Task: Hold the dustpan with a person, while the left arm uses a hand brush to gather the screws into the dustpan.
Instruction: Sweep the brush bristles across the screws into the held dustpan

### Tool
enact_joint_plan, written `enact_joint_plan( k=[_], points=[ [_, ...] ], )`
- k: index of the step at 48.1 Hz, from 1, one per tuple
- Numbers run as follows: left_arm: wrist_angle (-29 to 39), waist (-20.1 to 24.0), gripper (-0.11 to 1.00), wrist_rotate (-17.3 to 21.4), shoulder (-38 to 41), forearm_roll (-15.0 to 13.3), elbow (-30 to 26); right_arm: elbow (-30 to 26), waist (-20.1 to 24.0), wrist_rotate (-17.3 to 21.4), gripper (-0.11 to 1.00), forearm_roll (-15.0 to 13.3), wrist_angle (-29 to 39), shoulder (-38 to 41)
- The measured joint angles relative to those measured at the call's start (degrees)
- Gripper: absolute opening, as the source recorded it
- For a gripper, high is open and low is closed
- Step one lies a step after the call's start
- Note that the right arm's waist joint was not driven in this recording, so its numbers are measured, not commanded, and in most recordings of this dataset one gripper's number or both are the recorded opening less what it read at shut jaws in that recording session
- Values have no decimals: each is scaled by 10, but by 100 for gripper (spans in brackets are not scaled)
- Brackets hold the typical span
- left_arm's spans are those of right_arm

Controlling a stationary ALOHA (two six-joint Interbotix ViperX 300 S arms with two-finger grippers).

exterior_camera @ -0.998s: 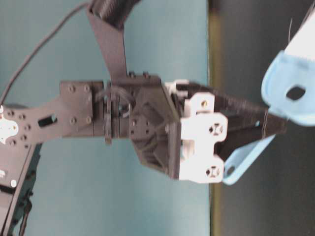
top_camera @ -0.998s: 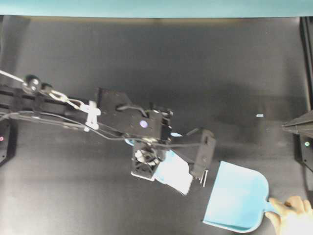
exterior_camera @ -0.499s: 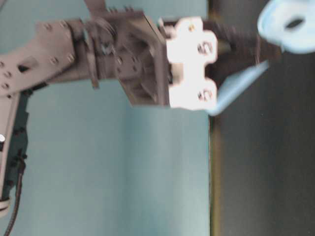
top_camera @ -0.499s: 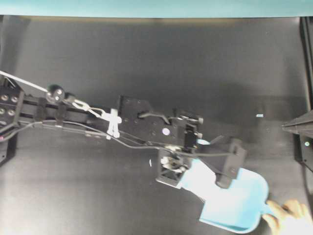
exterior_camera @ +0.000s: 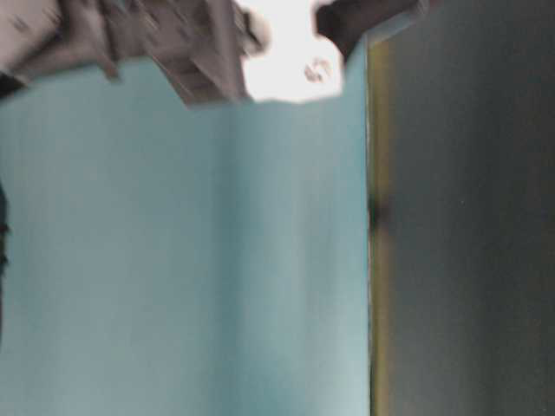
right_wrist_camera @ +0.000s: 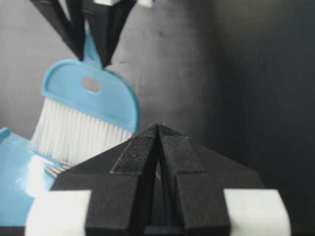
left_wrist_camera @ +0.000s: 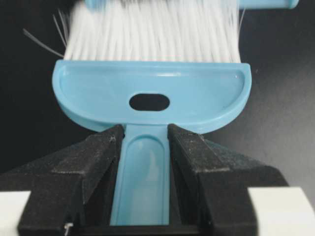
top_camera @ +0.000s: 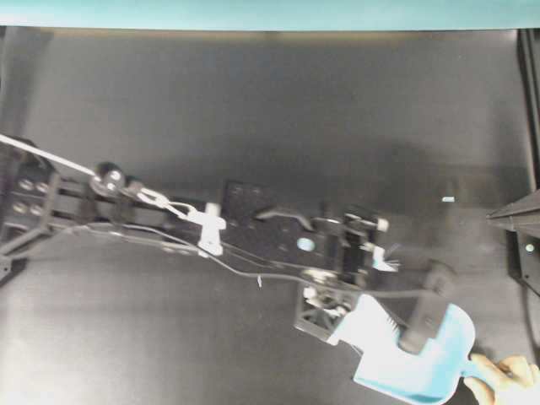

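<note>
In the overhead view the left arm (top_camera: 253, 232) reaches across to the lower right. My left gripper (left_wrist_camera: 145, 133) is shut on the handle of the light blue hand brush (left_wrist_camera: 147, 93). Its white bristles (top_camera: 369, 325) rest inside the mouth of the light blue dustpan (top_camera: 426, 377). The person's bare hand (top_camera: 506, 375) holds the dustpan handle at the bottom right corner. The right wrist view shows the brush (right_wrist_camera: 93, 96) and thin silvery screws (right_wrist_camera: 55, 169) on the dustpan (right_wrist_camera: 15, 179) at the bristle tips. My right gripper (right_wrist_camera: 158, 127) is shut and empty, parked at the right edge (top_camera: 513, 218).
A dark mat (top_camera: 278, 118) covers the table, with a teal wall (exterior_camera: 191, 260) behind it. A small pale speck (top_camera: 448, 200) lies to the right. A thin pale sliver (top_camera: 259, 281) lies below the arm. The table-level view is blurred, with only part of the arm (exterior_camera: 173, 35) showing at its top.
The left arm has swept the brush right and down, from just left of the dustpan into its mouth. The screws by the bristles no longer show from overhead. The dustpan has shifted slightly.
</note>
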Motion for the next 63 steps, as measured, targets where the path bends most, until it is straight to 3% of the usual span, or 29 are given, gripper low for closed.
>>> enact_joint_plan(
  k=[10, 16, 28, 41, 51, 63],
  points=[
    [11, -12, 31, 11, 29, -1, -73, 0, 0, 0, 0, 0, 0, 0],
    [-32, -17, 31, 10, 34, -2, -83, 0, 0, 0, 0, 1, 0, 0],
    [-231, -18, 31, -16, 37, -3, -42, 0, 0, 0, 0, 0, 0, 0],
    [-272, -19, 31, -16, 35, -4, -23, 0, 0, 0, 0, 0, 0, 0],
    [-306, -25, 31, 10, 28, -4, -25, -1, 0, 0, 0, 1, -1, 1],
    [-315, -25, 31, 45, -41, -3, -15, 0, 0, 0, 0, 0, 0, 0]
  ],
)
